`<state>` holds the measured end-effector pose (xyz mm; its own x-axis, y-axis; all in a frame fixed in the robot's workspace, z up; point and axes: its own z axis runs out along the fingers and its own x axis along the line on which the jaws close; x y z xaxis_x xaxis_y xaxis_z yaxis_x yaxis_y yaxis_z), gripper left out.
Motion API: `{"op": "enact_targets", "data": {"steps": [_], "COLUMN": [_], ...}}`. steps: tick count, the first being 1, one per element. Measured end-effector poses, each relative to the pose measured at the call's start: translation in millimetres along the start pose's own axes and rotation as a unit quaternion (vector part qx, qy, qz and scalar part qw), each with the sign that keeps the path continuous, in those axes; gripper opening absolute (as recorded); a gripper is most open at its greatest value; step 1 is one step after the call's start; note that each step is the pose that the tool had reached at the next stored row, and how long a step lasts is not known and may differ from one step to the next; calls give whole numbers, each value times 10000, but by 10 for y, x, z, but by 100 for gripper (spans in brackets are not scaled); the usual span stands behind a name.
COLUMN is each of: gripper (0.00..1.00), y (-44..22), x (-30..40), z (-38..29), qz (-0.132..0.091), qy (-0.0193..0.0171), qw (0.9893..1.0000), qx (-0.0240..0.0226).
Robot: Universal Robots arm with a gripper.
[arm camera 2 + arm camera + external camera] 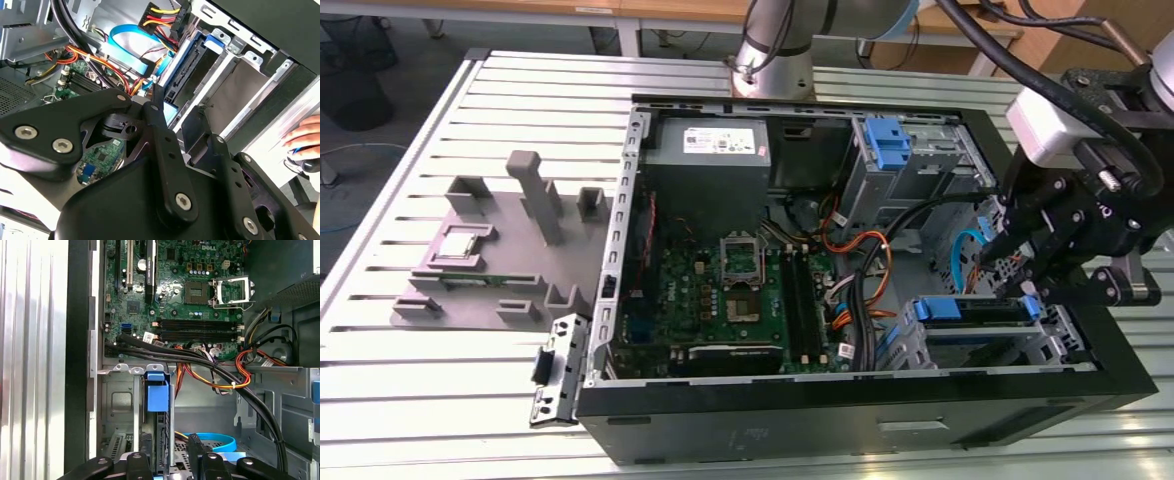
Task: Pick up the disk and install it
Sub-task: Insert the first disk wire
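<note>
Slatted aluminium table [414, 420] carries open black computer case [854, 425] — flat blue-framed disk [187, 70] stands in case's corner bay; black gripper [181, 102] jaws spread astride it. Risk: skewed push jams disk half-seated, or snags orange cables [92, 56].

Rises from the arm's silver base [771, 50] at the back of the exterior view, bends over to that view's right and points the gripper [1021, 288] steeply down, black fingers [162, 135] spread apart in both wrist views.
</note>
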<state>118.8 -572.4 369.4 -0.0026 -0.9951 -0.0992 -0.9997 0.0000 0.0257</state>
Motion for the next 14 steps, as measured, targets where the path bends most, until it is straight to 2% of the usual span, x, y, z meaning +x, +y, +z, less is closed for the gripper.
{"op": "enact_targets", "data": {"steps": [4,14], "gripper": [42,42], "y": [0,0], "x": [-23,-169], "z": [4,22], "qz": [-1,-1], "qy": [-39,-43], "qw": [10000,10000], "qx": [0,0]}}
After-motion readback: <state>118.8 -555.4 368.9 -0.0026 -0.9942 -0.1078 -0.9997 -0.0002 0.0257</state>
